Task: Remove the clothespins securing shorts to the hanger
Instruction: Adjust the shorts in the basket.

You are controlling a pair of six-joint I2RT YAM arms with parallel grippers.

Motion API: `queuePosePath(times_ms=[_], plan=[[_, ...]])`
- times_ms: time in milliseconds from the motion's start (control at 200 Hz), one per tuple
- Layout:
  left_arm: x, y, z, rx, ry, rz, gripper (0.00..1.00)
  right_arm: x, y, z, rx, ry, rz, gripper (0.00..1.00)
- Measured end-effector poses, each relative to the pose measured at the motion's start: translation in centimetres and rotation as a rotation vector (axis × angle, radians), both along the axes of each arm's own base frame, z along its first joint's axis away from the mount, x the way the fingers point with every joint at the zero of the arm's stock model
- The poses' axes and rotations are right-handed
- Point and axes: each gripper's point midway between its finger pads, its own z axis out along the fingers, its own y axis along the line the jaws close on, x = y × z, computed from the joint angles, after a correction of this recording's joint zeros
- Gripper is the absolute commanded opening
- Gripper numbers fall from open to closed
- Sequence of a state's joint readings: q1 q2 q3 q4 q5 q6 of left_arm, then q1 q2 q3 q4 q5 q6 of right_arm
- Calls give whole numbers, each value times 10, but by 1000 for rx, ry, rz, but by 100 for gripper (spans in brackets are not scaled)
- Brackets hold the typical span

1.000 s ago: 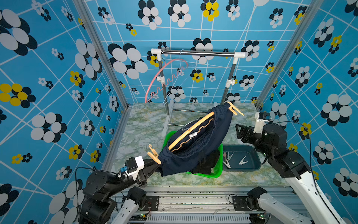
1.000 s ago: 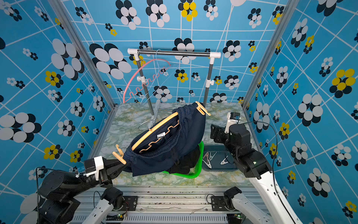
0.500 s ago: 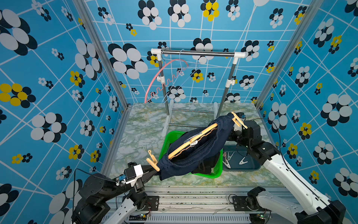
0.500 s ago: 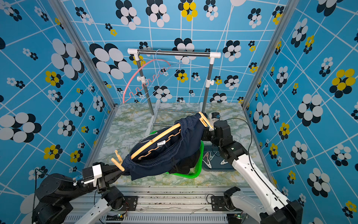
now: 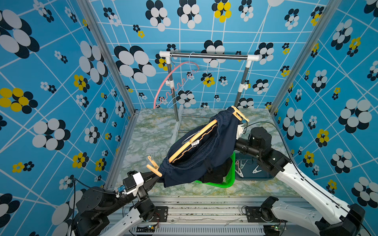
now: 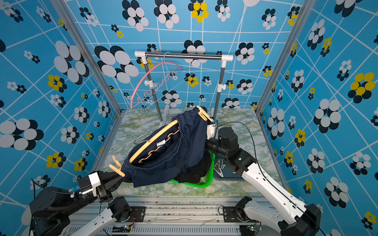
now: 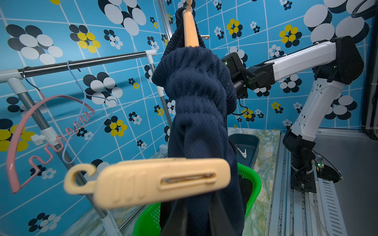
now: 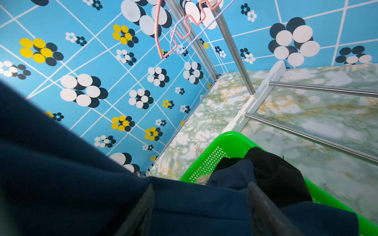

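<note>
The navy shorts [image 5: 206,157] hung on a tan hanger [image 5: 194,139] held up over the green basket [image 5: 223,185], a tan clothespin [image 5: 153,169] at each end. The left gripper [image 5: 155,178] was pinched shut on the near corner; the right gripper [image 8: 201,187] had its fingers wide against the fabric

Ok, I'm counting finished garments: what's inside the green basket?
Black fabric lies in the green basket; the navy shorts hanging over it hide the rest of its inside.

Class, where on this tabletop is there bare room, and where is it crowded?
Free: marble tabletop between the left wall and the rack foot. Crowded: centre-right, where navy shorts hang over the green basket beside the tray.
</note>
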State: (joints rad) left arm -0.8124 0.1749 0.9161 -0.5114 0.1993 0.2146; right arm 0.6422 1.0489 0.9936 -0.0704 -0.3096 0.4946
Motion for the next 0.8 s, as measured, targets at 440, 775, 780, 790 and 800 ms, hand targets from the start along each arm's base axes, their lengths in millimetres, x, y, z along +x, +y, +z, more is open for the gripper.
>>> queuePosePath(times_ms=[440, 775, 780, 790, 800], plan=[[19, -13, -8, 97, 76, 32, 0, -12, 15, -39, -59, 122, -5, 69], [44, -35, -52, 265, 266, 51, 0, -12, -38, -168, -391, 378, -244, 69], [45, -36, -52, 267, 268, 51, 0, -12, -40, -170, -398, 382, -248, 69], [45, -36, -54, 271, 272, 51, 0, -13, -41, -172, -404, 385, -250, 69], [45, -36, -55, 272, 278, 53, 0, -13, -42, -174, -412, 388, -254, 69]])
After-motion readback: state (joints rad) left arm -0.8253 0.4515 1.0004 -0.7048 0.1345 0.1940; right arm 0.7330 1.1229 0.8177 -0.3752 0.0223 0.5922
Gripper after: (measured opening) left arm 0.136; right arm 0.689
